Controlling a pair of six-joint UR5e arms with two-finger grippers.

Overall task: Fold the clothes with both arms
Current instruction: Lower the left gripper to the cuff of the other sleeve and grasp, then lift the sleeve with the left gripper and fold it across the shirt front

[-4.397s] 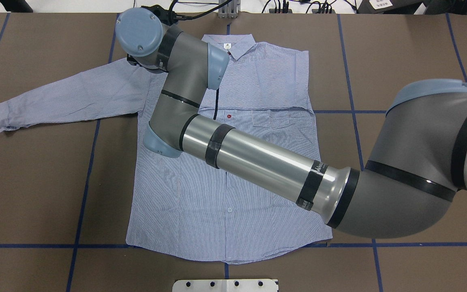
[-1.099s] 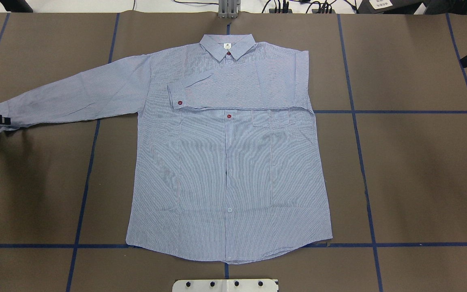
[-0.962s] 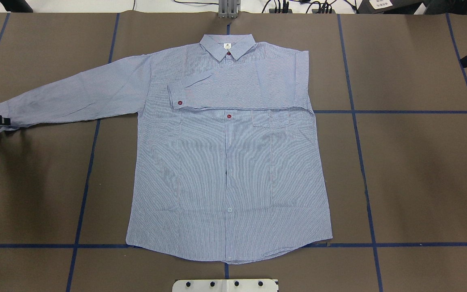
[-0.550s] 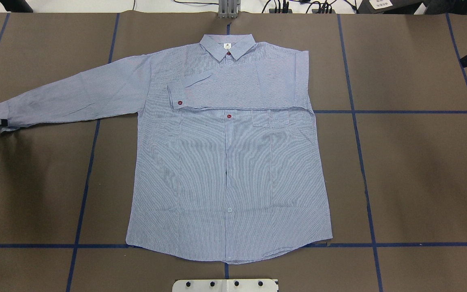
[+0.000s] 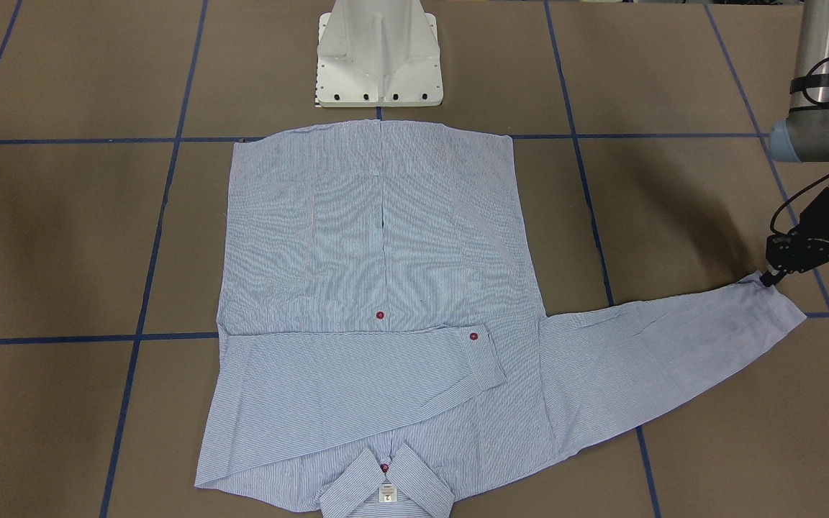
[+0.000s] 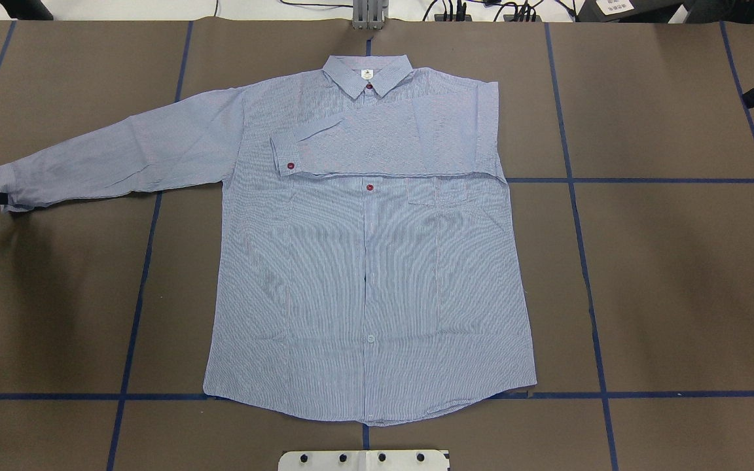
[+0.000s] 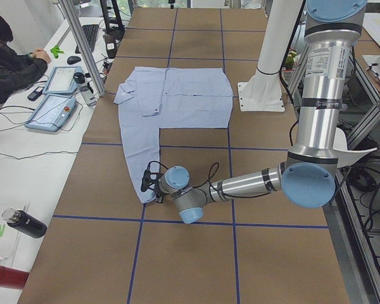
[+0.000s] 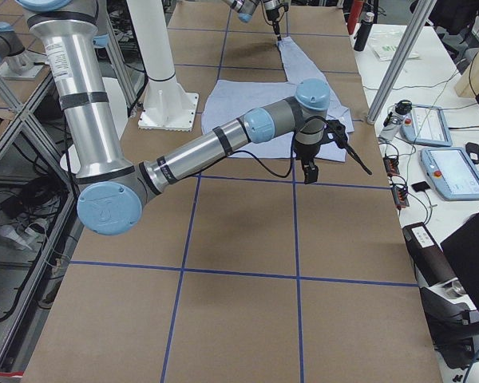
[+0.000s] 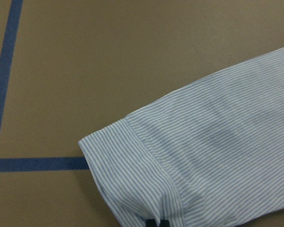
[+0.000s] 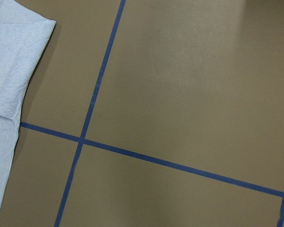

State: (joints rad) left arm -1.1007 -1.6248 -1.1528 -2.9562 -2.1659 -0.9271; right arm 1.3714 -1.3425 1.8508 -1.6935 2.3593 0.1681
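Nearest the robot we see the white pedestal base (image 5: 378, 65), standing on a brown counter (image 6: 665, 275) that blue tape lines (image 6: 678, 394) divide into squares. Just beyond it lies the striped shirt (image 6: 364, 275), flat and front side up, its curved hem (image 6: 364, 418) toward the base. Moving outward along the placket we meet a pale button (image 6: 370, 338), then a dark red button (image 6: 370, 188) with the chest pocket (image 6: 439, 195) beside it. Next, the folded sleeve (image 6: 390, 147) lies across the chest, its end resting on the shirt front. The outstretched sleeve (image 6: 122, 157) runs sideways over the counter toward the robot's left. At the corner of its cuff (image 9: 128, 161) we find the left hand (image 5: 768, 278), its black fingertips (image 9: 152, 223) clenched on the cloth, which puckers there. The right hand (image 8: 307, 175) hangs over bare counter, well apart from the shirt's folded side; it is open and holds nothing. Farthest on the shirt sits the collar (image 6: 344, 69) with a white neck label (image 6: 365, 74). Past the counter's far edge, a person (image 7: 6, 57) sits at a bench carrying two control pendants (image 7: 50, 107).
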